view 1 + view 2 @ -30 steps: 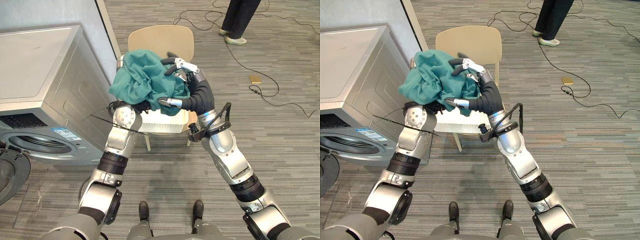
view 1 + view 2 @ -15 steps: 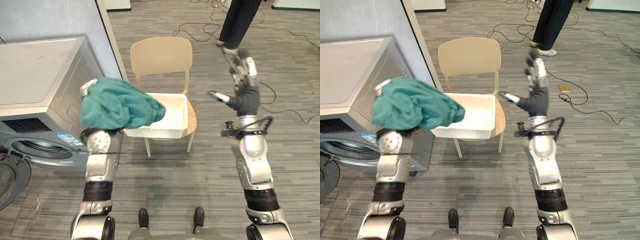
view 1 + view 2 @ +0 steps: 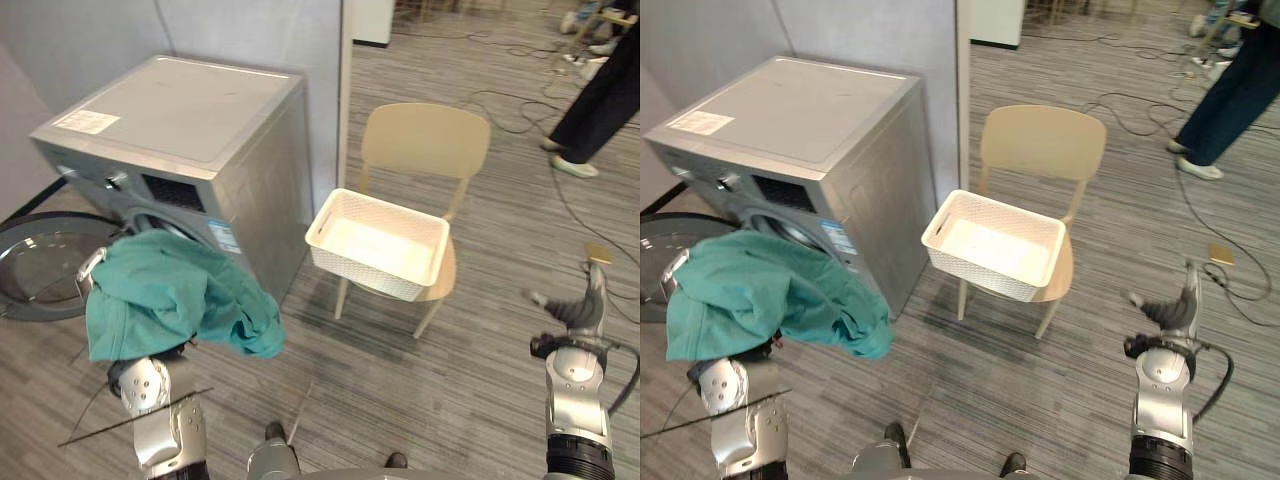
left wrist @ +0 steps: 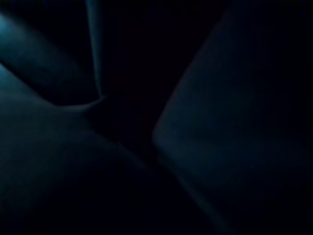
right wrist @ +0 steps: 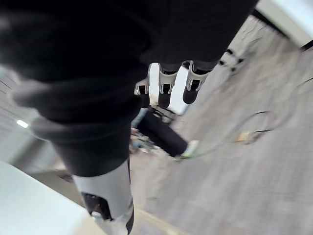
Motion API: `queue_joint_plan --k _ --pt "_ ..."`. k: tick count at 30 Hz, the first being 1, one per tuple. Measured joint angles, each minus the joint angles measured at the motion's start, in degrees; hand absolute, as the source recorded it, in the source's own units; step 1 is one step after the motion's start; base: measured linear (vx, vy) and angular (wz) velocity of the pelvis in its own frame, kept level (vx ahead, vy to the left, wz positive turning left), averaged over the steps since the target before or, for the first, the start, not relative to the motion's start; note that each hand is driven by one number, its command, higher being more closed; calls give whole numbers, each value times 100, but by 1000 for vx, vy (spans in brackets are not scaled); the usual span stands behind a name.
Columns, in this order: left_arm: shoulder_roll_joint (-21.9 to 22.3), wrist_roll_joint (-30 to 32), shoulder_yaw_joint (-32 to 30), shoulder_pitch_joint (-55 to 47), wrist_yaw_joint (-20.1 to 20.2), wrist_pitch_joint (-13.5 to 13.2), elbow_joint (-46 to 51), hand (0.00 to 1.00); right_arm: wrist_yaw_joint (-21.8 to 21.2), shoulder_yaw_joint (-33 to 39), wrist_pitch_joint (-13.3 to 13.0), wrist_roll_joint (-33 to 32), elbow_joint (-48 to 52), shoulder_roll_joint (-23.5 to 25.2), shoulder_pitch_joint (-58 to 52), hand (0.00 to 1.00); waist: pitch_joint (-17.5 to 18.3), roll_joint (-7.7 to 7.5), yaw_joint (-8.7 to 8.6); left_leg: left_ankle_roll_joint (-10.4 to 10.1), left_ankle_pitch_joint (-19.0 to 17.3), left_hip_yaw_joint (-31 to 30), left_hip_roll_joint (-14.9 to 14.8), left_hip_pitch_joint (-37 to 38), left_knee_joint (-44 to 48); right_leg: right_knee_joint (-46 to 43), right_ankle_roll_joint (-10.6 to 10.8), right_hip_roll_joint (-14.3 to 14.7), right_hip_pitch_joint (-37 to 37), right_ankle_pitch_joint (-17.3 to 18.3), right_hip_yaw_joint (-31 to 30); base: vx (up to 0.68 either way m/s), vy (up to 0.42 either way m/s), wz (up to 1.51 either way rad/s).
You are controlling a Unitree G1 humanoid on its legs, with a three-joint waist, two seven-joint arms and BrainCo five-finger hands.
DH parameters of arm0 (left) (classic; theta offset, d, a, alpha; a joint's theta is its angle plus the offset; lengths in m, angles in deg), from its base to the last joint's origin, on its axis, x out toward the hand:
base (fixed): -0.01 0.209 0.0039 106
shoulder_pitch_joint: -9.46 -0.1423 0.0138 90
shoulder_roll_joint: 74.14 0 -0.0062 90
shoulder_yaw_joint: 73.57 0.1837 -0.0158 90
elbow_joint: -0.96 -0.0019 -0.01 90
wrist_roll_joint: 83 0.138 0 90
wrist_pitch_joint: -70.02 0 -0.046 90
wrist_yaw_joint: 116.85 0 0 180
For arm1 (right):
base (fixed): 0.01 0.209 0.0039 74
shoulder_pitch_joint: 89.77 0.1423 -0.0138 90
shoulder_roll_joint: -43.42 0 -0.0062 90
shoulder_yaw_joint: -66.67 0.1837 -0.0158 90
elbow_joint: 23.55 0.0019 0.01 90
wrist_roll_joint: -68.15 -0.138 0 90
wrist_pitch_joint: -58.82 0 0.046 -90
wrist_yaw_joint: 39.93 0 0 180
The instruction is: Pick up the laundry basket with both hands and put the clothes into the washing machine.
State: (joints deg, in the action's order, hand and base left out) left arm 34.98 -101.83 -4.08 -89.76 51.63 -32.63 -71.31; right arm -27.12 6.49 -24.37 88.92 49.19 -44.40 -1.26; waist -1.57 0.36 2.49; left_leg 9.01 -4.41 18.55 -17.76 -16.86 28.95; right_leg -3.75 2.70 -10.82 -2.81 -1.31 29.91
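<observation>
A bundle of teal clothes (image 3: 170,300) hangs over my raised left arm, low in front of the washing machine (image 3: 180,130). A silver part of my left hand (image 3: 92,267) pokes out at the cloth's edge; the rest is buried under it. In the left wrist view there is dark teal cloth (image 4: 98,161) right up close. The white laundry basket (image 3: 432,222) sits with nothing in it on the beige chair (image 3: 425,145), to the right of the machine. My right hand (image 3: 583,305) is held up far to the right, open and holding nothing, well away from the basket.
The machine's round door (image 3: 45,265) stands open to its left, beside the clothes. A grey wall panel (image 3: 250,30) rises behind the machine. A person's legs (image 3: 600,100) stand at the far right. Cables (image 3: 500,100) and a small flat tan object (image 3: 597,252) lie on the floor.
The camera has swung left, so the whole scene has shifted. My left arm has carried the clothes off the basket to the machine's front. My right hand has drawn away to the right.
</observation>
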Motion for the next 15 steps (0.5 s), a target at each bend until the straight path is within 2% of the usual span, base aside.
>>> queue_joint_plan --k 1,4,5,6,7,8,9,10,11,12,13,14,15 --pt "46 -62 1 -15 86 12 -69 100 -67 123 16 14 -250 0 -132 0 15 25 -13 0 -1 100 -99 41 208 -40 5 -84 18 -3 113 76 272 99" --pt "90 -222 12 -106 394 121 -467 100 -315 607 94 -52 -1404 226 -768 0 71 112 -192 -234 29 605 -733 397 546 -278 130 -526 173 -82 800 59 293 113" --pt "91 -288 29 -102 427 172 -574 100 -322 717 94 -128 -1704 312 -923 0 99 181 -209 -437 267 675 -867 483 326 -349 212 -595 200 -134 985 74 297 122" --pt "95 -306 30 -98 494 244 -726 100 -340 806 93 -296 -2113 395 -989 0 123 258 -230 -1088 -28 603 -749 461 78 -368 360 -704 243 -259 1219 92 618 150" --pt "105 -319 32 -90 524 294 -842 100 -412 836 83 -426 -2489 544 -981 0 145 253 -280 -1516 -434 507 -550 399 2 -377 456 -881 346 -403 1486 65 591 148" --pt "104 -325 33 -88 535 312 -916 100 -447 826 70 -487 -2670 636 -943 0 140 205 -291 -1557 -609 452 -444 316 11 -410 474 -982 403 -464 1610 42 538 137" --pt "99 -331 35 -92 537 351 -1032 100 -509 799 51 -546 -2937 762 -820 0 79 94 -273 -1526 -805 305 -288 247 70 -493 476 -1149 507 -570 1739 50 428 109" --pt "101 -339 30 -176 533 396 -1273 100 -578 681 25 -678 -3264 888 -688 0 -14 69 -209 -1362 -969 105 -102 190 300 -689 427 -1359 597 -727 1814 57 479 114" --pt "92 -354 29 -324 532 480 -1410 100 -671 480 -27 -740 -3440 972 -603 0 -18 35 -145 -1215 -1102 -111 7 136 515 -836 572 -1337 725 -530 1648 58 421 99" --pt "83 -359 39 -397 535 492 -1410 100 -705 374 -49 -760 -3452 1025 -582 0 -42 -21 -138 -1164 -1164 -208 92 133 555 -941 514 -1334 792 -380 1575 50 290 100" --pt "52 -358 196 -541 531 489 -1433 100 -778 225 -126 -865 -3321 1035 -576 0 -59 -76 -99 -1140 -1418 -356 380 194 639 -1325 166 -1593 944 -323 1468 39 256 112" --pt "11 -356 483 -582 536 501 -1499 100 -790 158 -188 -956 -3151 1022 -600 0 -155 -16 -120 -1085 -1601 -586 605 302 587 -1994 -290 -1834 825 -455 938 23 322 147" --pt "1 -356 889 -624 539 511 -1519 100 -787 30 -223 -1004 -2996 1083 -654 0 -311 148 -126 -953 -1673 -871 807 406 523 -2920 -545 -1800 326 -181 -400 12 258 131"
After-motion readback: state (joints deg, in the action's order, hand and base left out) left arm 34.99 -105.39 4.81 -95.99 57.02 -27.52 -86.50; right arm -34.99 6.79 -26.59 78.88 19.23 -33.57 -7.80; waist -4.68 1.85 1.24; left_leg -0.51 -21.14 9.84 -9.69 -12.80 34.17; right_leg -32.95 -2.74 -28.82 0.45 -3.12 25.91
